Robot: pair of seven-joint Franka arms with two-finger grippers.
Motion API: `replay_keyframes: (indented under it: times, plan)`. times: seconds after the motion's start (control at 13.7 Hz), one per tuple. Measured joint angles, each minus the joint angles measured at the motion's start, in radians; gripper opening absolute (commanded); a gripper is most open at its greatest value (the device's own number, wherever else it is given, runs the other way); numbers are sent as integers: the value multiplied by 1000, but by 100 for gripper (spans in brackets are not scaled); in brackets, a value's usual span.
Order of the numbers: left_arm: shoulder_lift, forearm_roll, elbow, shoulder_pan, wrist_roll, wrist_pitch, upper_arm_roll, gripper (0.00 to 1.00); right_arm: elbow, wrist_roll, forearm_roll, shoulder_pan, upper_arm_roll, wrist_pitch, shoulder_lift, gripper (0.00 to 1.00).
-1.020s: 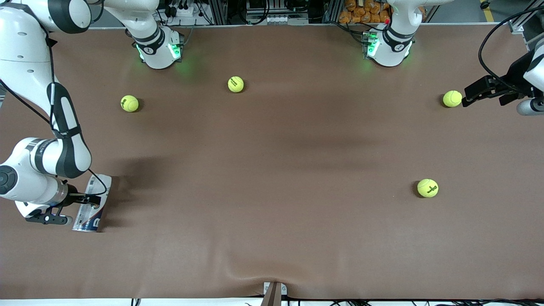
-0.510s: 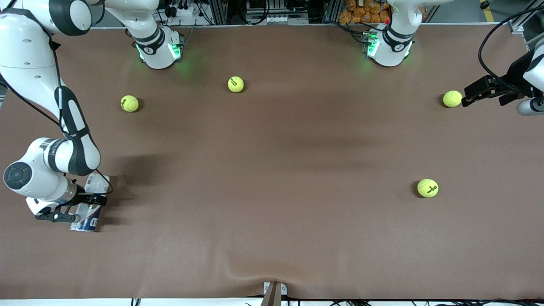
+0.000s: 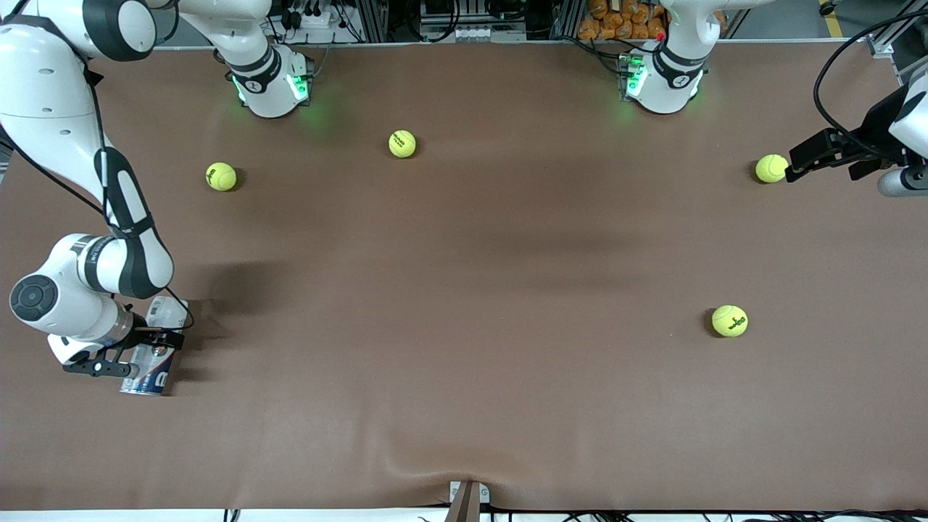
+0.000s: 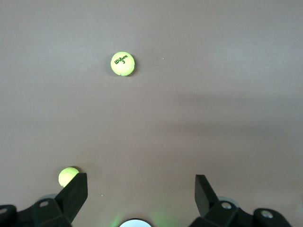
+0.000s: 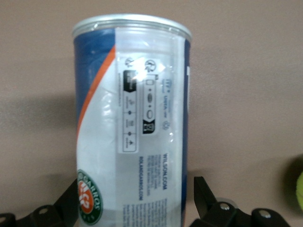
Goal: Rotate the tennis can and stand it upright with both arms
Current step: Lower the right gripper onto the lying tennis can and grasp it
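Two grippers show in the front view, well apart. The right gripper (image 3: 138, 353) is down at the can (image 3: 151, 366), which lies on its side near the right arm's end of the table (image 3: 464, 290), its silver end nearest the camera and its clear end lying on the table beyond the fingers. The fingers straddle the can's middle, spread wide. The left gripper (image 3: 801, 161) waits at the left arm's end, its tips high above the table.

In the left wrist view the fingers (image 4: 73, 194) stand fully apart with bare table between them; one ball (image 4: 68, 176) shows just outside one fingertip, another ball (image 4: 122, 63) lies well ahead of both.

In the right wrist view the can (image 5: 132, 123) fills the gap between the fingers (image 5: 203, 194), its label facing the camera and its rim pointing away from the tips. The jaws look wide open on either side of it; whether the pads press the wall cannot be told, so no firm grip is shown.

The step in hand looks like the right arm lowering to grasp the lying can. Next, the fingers likely need to close on the can, while the left arm must come across to steady it.
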Motion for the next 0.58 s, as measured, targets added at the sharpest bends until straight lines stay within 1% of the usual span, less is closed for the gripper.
replay_keyframes:
  times: [0.07, 0.58]
  plan:
    - [0, 0, 0, 0, 0, 0, 0, 100, 0, 0, 0, -4, 0, 2, 0, 55]
    - [0, -1, 0, 0, 0, 0, 0, 100, 1, -3, 0, -8, 2, 7, -6, 55]
